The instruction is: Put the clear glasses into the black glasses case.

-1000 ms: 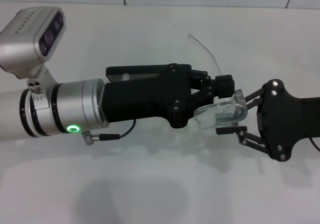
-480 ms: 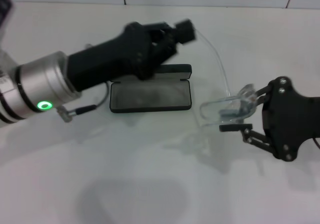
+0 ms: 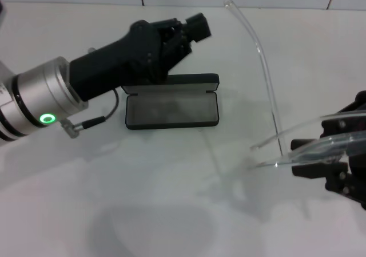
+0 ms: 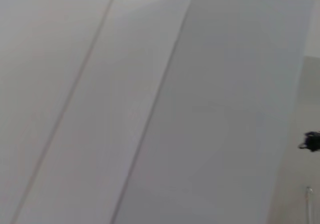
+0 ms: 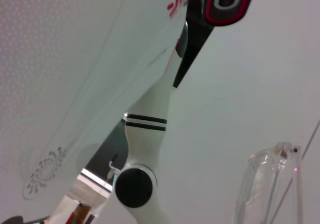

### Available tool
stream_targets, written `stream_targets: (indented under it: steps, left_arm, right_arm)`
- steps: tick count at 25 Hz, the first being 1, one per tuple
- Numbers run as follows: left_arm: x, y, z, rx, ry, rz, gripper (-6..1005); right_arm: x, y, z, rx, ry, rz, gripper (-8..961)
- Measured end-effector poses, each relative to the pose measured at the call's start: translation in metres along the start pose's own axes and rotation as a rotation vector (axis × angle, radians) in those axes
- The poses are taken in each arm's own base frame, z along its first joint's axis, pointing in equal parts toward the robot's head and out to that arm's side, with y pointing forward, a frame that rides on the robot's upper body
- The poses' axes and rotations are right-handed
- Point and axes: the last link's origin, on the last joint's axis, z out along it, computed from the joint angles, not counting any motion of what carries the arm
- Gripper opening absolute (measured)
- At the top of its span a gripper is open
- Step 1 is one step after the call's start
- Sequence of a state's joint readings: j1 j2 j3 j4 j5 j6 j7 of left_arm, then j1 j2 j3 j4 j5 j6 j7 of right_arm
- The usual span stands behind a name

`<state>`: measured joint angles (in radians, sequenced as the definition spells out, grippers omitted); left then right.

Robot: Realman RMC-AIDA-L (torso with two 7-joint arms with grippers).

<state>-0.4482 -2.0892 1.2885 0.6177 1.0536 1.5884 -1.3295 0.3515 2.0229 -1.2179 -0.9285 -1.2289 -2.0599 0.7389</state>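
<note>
Moved since last look: your right gripper [image 3: 337, 159] has carried the clear glasses [image 3: 303, 148] up and toward the near right, and the left gripper [image 3: 194, 28] has swung farther back, off the case.

Near right: right gripper is clamped on the clear glasses, held up in the air near the right edge, well apart from the case. One temple arm sticks out long toward the far side, the other pokes left.

Middle: black glasses case [image 3: 171, 108] lies open on the white table [image 3: 143, 211], lid standing along its far edge, tray facing up.

Far left: left gripper hovers above and behind the lid, touching nothing. Its fingers are closed.

Step in hand, my guess: you're lifting and turning the glasses, away from the case. Those temple arms are splayed, so I'd line the lens up with the long side of the tray and come in low, or an arm will likely hang over the rim.

Materials: glasses are thin see-through plastic, curved, and look springy. Case is a flat rounded rectangle, matte black shell, grey lining that looks soft.
</note>
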Motion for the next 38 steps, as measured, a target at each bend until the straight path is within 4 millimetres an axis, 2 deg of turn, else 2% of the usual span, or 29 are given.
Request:
stream_targets:
  steps: [11,27,38]
  left_arm:
    - [-0.005,0.019,0.018,-0.152,-0.033,-0.01,75]
    - [0.0,0.028,0.018,-0.223,-0.004,-0.007,76]
    - [0.0,0.029,0.017,-0.233,0.005,0.021,76]
  right_arm:
    - [0.014,-0.001,0.009,-0.005,-0.003,0.056,112]
    - [0.025,-0.004,0.01,0.02,0.046,0.087,113]
    - [0.025,-0.006,0.011,0.018,0.053,0.08,113]
